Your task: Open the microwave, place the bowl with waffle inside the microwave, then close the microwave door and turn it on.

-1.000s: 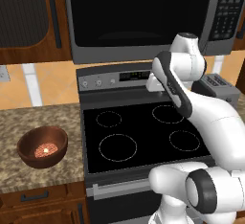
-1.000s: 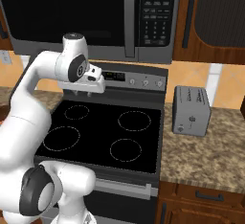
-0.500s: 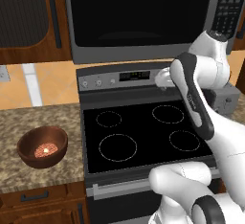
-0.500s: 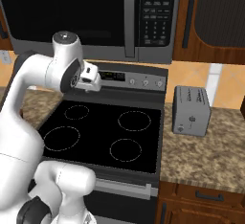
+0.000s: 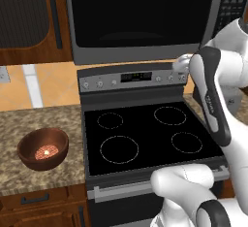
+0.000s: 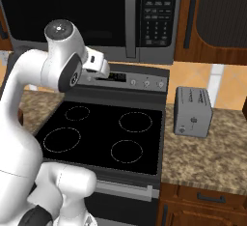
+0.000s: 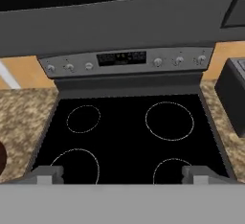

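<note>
Microwave door (image 5: 140,12) is shut; the jaws gape empty over the stove (image 7: 129,137), so a misjudged reach could miss its handle.

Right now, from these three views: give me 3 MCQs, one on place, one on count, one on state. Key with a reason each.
1. Where is the bowl?
A. On the counter left of the stove
B. Inside the microwave
C. On a stove burner

2. How many burner rings does the stove show?
A. Two
B. Four
C. Six

3. What state is the microwave door in?
A. Swung wide open
B. Removed
C. Shut

Key:
1. A: in the left base view the bowl, with the waffle in it, sits on the granite counter beside the stove.
2. B: four white rings mark the black cooktop in both base views.
3. C: the door lies flush across the front of the microwave, with the gripper open and holding nothing.
</note>
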Controlling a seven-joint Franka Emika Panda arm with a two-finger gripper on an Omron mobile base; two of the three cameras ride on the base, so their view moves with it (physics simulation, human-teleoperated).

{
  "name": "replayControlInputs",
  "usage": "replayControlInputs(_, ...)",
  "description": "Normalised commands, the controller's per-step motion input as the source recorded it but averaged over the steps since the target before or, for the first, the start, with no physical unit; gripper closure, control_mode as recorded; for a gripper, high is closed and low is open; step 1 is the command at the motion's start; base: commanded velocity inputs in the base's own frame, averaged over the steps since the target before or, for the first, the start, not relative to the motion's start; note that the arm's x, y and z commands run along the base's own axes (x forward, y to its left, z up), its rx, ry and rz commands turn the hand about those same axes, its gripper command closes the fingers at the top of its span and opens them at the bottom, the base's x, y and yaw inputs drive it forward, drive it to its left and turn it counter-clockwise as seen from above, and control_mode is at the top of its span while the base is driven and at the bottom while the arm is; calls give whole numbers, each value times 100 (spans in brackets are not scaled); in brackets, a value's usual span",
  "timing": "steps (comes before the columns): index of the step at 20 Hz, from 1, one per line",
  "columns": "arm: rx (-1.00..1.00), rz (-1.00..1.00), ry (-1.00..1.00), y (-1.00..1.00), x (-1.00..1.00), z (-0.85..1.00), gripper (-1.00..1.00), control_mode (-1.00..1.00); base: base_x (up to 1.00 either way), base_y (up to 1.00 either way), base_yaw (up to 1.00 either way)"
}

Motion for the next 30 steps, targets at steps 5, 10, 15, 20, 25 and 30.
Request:
replayControlInputs(5, -13, -3, -1, -79, 0, 74, -100, -100, 0, 0, 0)
replayControlInputs(10, 2, -7, -14, -75, 5, 50, -100, -100, 0, 0, 0)
replayControlInputs(15, 1, -9, -11, -29, 29, 31, -100, -100, 0, 0, 0)
replayControlInputs(20, 0, -6, -2, -2, 42, 11, -100, -100, 0, 0, 0)
replayControlInputs(25, 5, 0, -14, -1, 49, 0, -100, -100, 0, 0, 0)
replayControlInputs(30, 7, 0, -17, 0, 50, -7, -100, -100, 0, 0, 0)
